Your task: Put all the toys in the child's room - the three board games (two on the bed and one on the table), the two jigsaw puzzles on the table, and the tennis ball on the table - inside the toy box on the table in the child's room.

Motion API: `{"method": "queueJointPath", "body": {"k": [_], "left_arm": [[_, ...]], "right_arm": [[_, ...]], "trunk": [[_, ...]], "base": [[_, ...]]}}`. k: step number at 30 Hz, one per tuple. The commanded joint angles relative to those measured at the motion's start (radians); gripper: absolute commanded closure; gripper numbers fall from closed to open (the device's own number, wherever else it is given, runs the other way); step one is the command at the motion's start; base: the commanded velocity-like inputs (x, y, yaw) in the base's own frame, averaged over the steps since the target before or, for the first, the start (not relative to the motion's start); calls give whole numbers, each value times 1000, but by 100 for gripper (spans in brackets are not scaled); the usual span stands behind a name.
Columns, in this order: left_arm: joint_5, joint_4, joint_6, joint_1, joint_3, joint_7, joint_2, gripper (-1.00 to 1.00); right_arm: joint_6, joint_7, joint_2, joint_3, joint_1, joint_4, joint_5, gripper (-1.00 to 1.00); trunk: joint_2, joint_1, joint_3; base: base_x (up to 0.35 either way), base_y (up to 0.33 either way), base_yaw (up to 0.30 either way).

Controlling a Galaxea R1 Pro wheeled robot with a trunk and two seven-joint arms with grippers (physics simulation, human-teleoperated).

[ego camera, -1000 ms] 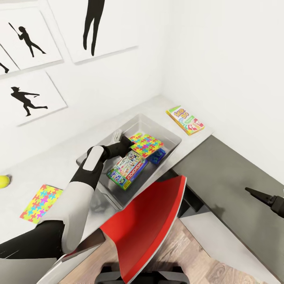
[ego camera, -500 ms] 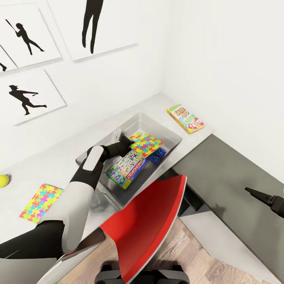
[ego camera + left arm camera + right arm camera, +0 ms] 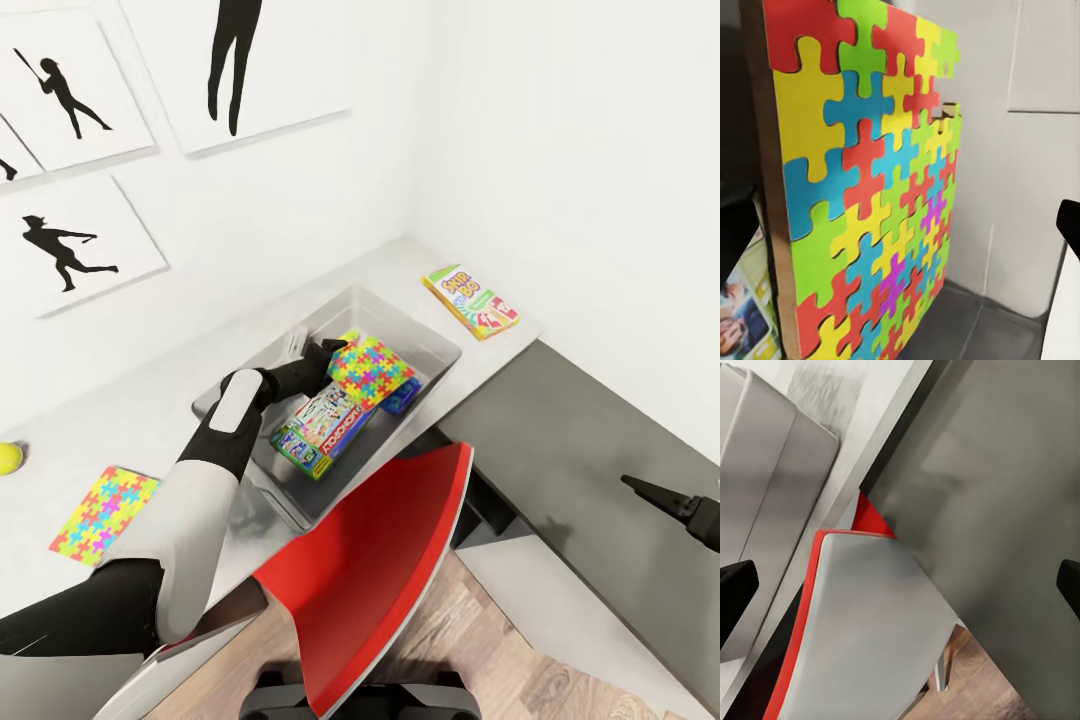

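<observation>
Released by the left gripper (image 3: 328,352), the puzzle (image 3: 372,369) is tilted over the box (image 3: 440,345); judged thin, light, stiff. Right gripper (image 3: 640,489): open and empty.

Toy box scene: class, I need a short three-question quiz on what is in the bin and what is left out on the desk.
1. True or false: the Monopoly box lies inside the toy box.
2. Which toy is at the left gripper? A. tennis ball B. jigsaw puzzle C. Skip-Bo box
3. Name the toys lying on the table outside the toy box.

Key
1. True.
2. B: the jigsaw puzzle, tilted up over the bin.
3. The Skip-Bo box, the second jigsaw and the tennis ball.
</observation>
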Motion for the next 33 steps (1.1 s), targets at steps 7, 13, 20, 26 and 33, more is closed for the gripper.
{"method": "queueJointPath", "body": {"k": [7,13,20,26,33], "left_arm": [[13,-44,7,0,5,11,-1,-100],[26,-57,9,0,6,19,-1,-100],[32,-64,11,0,8,63,-1,-100],[70,-75,12,0,9,156,-1,-100],[171,-79,12,0,9,313,-1,-100]], "right_arm": [[4,3,0,-1,-1,0,1,-100],[4,3,0,-1,-1,0,1,-100],[4,3,0,-1,-1,0,1,-100],[4,3,0,-1,-1,0,1,-100],[4,3,0,-1,-1,0,1,-100]], "trunk": [[-2,1,-1],[-2,1,-1],[-2,1,-1],[-2,1,-1],[-2,1,-1]], "base": [[0,0,0],[0,0,0],[0,0,0],[0,0,0],[0,0,0]]}}
